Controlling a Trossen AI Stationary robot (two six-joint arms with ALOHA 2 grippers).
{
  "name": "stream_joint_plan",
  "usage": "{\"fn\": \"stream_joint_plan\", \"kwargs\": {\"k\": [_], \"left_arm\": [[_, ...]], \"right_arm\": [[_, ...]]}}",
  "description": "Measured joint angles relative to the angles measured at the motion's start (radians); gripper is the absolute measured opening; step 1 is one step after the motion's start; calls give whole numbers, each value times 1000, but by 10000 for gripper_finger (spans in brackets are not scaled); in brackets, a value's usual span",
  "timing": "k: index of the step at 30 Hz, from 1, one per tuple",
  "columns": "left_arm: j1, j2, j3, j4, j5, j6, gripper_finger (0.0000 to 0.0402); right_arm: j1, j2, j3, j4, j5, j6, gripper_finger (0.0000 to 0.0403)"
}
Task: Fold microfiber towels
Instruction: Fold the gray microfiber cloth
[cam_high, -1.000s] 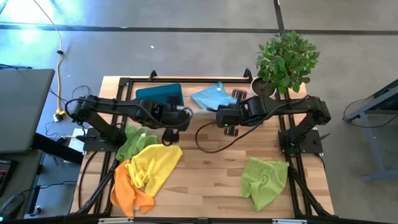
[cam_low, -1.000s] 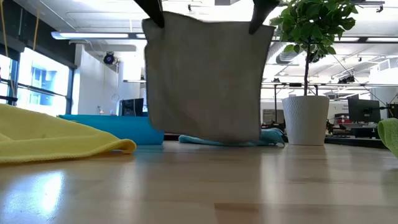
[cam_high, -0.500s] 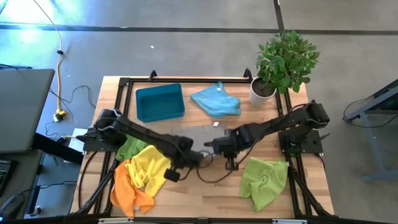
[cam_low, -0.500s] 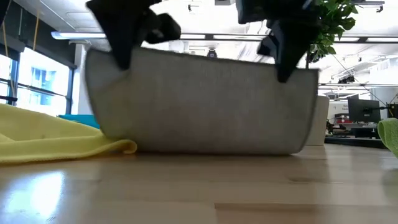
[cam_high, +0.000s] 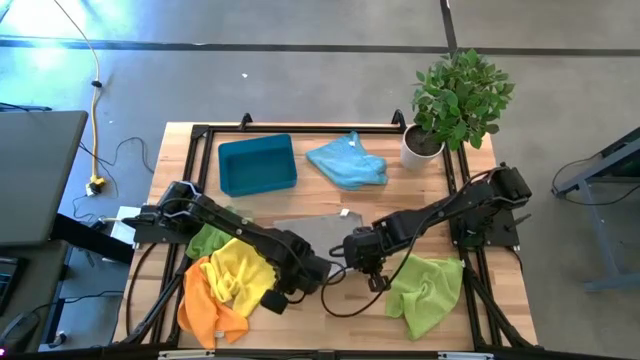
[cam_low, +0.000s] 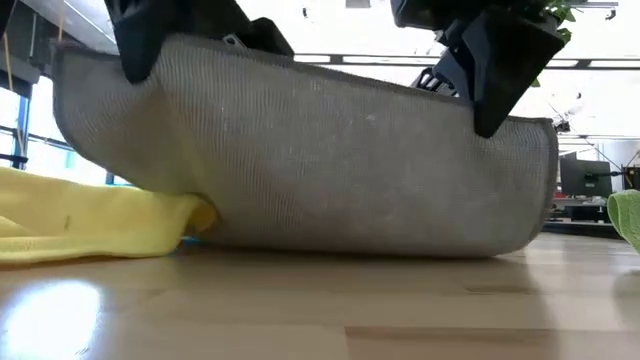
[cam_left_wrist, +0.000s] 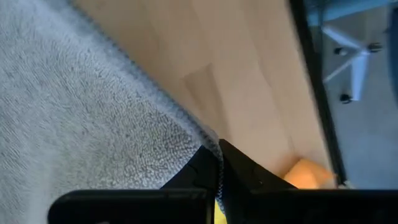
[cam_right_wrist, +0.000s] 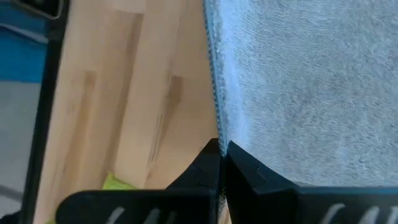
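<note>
Grey towel (cam_high: 312, 232), centre of the high view: a second ago hanging clear near the upper frame, now drawn toward the lower edge, its far part laid on the table (cam_high: 340, 300). Left gripper (cam_high: 306, 272) and right gripper (cam_high: 362, 258) each clamp a near corner. Spreading for the fold appears nearly complete.

Pretty standard open workshop space: grey concrete floor (cam_high: 300, 80) all around the wooden table (cam_high: 340, 305), a yellow cable (cam_high: 96, 110) trailing on the left, a potted plant (cam_high: 455, 95) at the far right corner, bright ceiling strip lights (cam_low: 330, 60), and windows (cam_low: 12, 125) on the left.
</note>
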Motion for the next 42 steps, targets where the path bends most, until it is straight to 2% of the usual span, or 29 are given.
{"fn": "stream_joint_plan", "kwargs": {"k": [2,4,8,10,13,18,27,33,42], "left_arm": [[0,0,0,0,-15,9,0],[4,0,0,-11,-92,2,0],[26,0,0,-55,-282,-27,0],[40,0,-5,-85,-348,-32,1],[68,0,-26,-118,-396,-25,1],[123,0,-90,-125,-403,-21,1],[177,0,-160,-88,-405,61,4],[200,0,-201,-64,-501,139,5],[235,0,-219,-53,-527,161,5]], "right_arm": [[-2,0,0,-1,2,-35,0],[-6,0,0,-3,29,-63,0],[-26,0,-2,-6,151,-89,0],[-38,0,-3,-19,204,-112,0],[-63,0,-3,-25,251,-155,0],[-111,5,-11,-32,298,-210,0],[-193,45,-63,39,311,-247,0],[-223,79,-63,37,312,-295,0],[-258,113,-63,46,311,-299,0]]}}
